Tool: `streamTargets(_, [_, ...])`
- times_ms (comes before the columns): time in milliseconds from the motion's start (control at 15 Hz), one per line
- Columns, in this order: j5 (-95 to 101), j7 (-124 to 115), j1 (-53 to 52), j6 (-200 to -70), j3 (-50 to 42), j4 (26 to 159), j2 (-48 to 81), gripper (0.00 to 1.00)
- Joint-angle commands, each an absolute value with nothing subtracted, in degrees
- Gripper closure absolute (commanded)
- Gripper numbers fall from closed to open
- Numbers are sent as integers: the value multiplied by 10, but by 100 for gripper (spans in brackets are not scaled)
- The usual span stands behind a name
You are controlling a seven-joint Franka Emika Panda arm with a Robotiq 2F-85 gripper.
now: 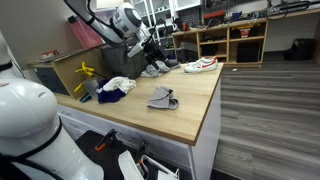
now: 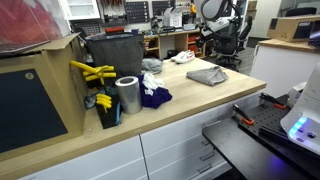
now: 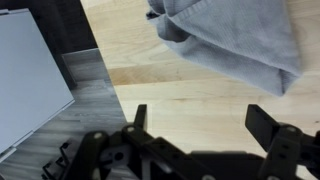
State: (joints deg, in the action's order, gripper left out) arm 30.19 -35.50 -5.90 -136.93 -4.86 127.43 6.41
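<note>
My gripper (image 3: 200,120) is open and empty, its two dark fingers spread wide above bare wood. In the wrist view a crumpled grey cloth (image 3: 230,35) lies just beyond the fingertips, not touching them. In both exterior views the gripper (image 1: 151,50) (image 2: 215,34) hangs above the wooden table (image 1: 195,110), over its far part. The grey cloth (image 1: 163,98) (image 2: 207,75) lies flat on the tabletop, nearer the middle.
A white and blue cloth (image 1: 115,87) (image 2: 152,95), a silver can (image 2: 128,95), yellow tools (image 2: 92,70) and a black bin (image 2: 115,55) stand at one end. Shoes (image 1: 200,65) lie at the far end. The table edge and the floor (image 3: 90,80) show in the wrist view.
</note>
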Motion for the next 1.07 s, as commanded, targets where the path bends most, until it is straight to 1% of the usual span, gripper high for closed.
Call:
streamTargets(0, [248, -339, -60, -1360, -13, 1262, 72, 0])
streamTargets(67, [228, -328, -60, -1362, -5, 1263, 78, 25])
streamTargets(133, [205, -316, -59, -1364, 2, 1266, 86, 26])
streamTargets(200, [188, -310, -59, -1362, 7, 1268, 94, 32])
streamTargets(267, [164, -295, -58, -1365, 11, 1270, 100, 42])
streamTargets(467, [127, -282, -59, -1357, 9, 1277, 123, 65])
streamTargets(733, [158, -311, -65, -1337, -19, 1285, 142, 95])
streamTargets(800, [165, -317, -66, -1331, -26, 1287, 145, 99])
streamTargets(1000, [230, -369, -80, -1315, -52, 1286, 155, 100])
